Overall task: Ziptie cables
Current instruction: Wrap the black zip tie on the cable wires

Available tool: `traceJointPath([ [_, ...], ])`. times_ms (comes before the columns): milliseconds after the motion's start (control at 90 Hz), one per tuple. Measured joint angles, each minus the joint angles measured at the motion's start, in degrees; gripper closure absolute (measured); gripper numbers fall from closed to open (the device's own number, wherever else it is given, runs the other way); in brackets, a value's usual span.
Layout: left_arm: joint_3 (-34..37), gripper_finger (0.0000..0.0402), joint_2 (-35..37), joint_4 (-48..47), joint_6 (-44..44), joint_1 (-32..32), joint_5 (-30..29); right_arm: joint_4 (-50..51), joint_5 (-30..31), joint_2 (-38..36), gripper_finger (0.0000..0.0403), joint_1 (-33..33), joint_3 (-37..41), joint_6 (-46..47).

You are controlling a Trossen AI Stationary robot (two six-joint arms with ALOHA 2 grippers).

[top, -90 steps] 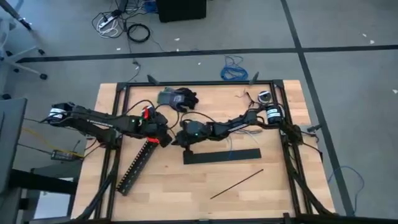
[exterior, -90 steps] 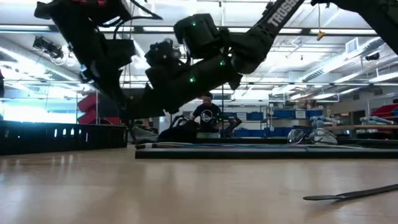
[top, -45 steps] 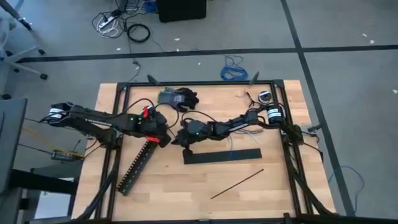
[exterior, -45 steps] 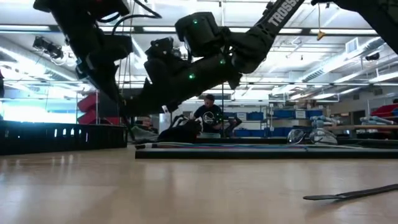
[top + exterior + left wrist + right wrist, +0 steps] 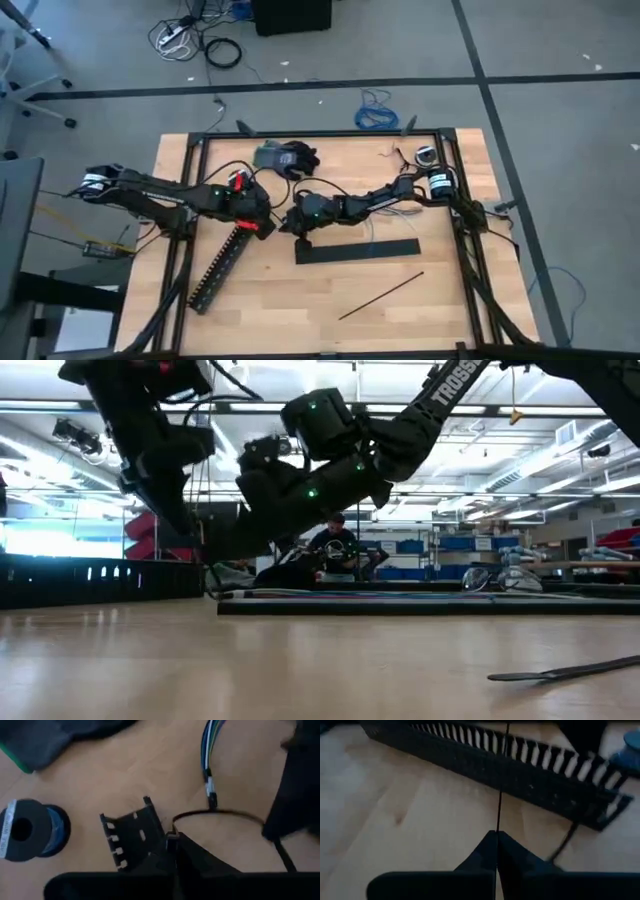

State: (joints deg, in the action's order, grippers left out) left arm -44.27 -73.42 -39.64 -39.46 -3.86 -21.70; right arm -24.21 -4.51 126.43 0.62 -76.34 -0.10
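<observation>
The cables (image 5: pixel 209 745), a bundle of blue, green and white wires, lie on the wood with their ends (image 5: pixel 212 795) near the table's middle. One thin black ziptie (image 5: pixel 220 812) curves in a loop just past those ends; whether it goes round them I cannot tell. My left gripper (image 5: pixel 264 227) and my right gripper (image 5: pixel 289 226) nearly meet at mid-table, each shut on this ziptie. A second ziptie (image 5: pixel 380 296) lies flat near the front edge. My left gripper (image 5: pixel 172 845) pinches the ziptie at its small head end (image 5: pixel 171 837) between its two fingertips. From there the strip arcs away over the wood toward the right gripper. My right gripper (image 5: pixel 497 836) pinches the ziptie's thin tail (image 5: pixel 499 822) between its fingertips. The strip runs straight on past the fingers, along their length, above the table.
A long black slotted duct (image 5: pixel 222 266) lies slantwise under my left arm. A flat black bar (image 5: pixel 356 250) lies just in front of my right arm. A spool of blue wire (image 5: pixel 30 827) and a dark bundle (image 5: pixel 288 157) sit toward the far edge.
</observation>
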Motion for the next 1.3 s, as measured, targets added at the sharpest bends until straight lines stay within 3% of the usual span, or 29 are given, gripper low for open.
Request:
traceJointPath([
  [378, 0.0, 0.0401, -2.0, 6.1, 6.5, 4.9, -0.7, -0.6, 4.3, 0.1, 0.0403, 1.7, 2.4, 1.9],
  [667, 0.0, 0.0401, -2.0, 7.2, 11.0, 9.1, 0.7, -0.5, 4.0, 0.1, 0.0403, 1.8, 2.4, 1.6],
  [944, 0.0, 0.0401, -2.0, 9.3, 12.5, 9.1, 1.0, 1.8, 1.8, -1.7, 0.0402, 0.9, 2.5, 1.0],
  [1133, -1.5, 0.0402, -1.9, 13.3, 15.5, 9.0, 6.7, 12.1, 8.9, -6.5, 0.0402, -0.9, 2.6, -0.4],
  [1300, -2.4, 0.0397, -1.9, 13.3, 17.8, 9.0, 8.1, 20.7, 14.3, -11.8, 0.0402, -1.7, 5.3, -0.9],
])
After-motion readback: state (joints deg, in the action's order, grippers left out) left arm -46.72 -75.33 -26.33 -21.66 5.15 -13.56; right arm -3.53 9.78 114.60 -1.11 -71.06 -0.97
